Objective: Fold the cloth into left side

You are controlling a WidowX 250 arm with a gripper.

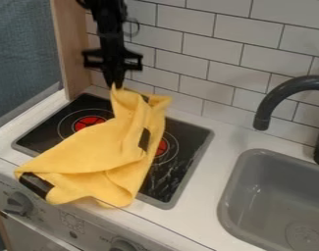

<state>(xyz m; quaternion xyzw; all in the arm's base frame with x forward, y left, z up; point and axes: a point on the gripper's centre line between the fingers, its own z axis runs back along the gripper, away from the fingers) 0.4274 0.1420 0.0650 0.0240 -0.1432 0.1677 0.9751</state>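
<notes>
The gripper (116,84) hung over the far left part of the black stovetop (182,179), its fingers closed on a far corner of the yellow cloth (99,154). That corner was drawn up into a peak, while the rest lay slantwise across the stovetop, its near end reaching the counter's front edge (a little beyond it, as far as I could judge). One dark patch (144,139) showed on the right part of the cloth and another (37,185) at its near left corner.

The fold looked unfinished, and the next move seemed to call for carrying the held corner left and laying it down. The hold worried me most: it took in only the tip, so a quick pull could have let the cloth slip free and drop in a heap. Nothing seemed to pin the near end, so dragging low might have slid the whole cloth along instead of turning one part over another. The creases in the middle (already loose and bunched) could have trapped a lump under the fold. Letting go too near the front would have risked the cloth sagging over the edge towards the left knob (18,203).
</notes>
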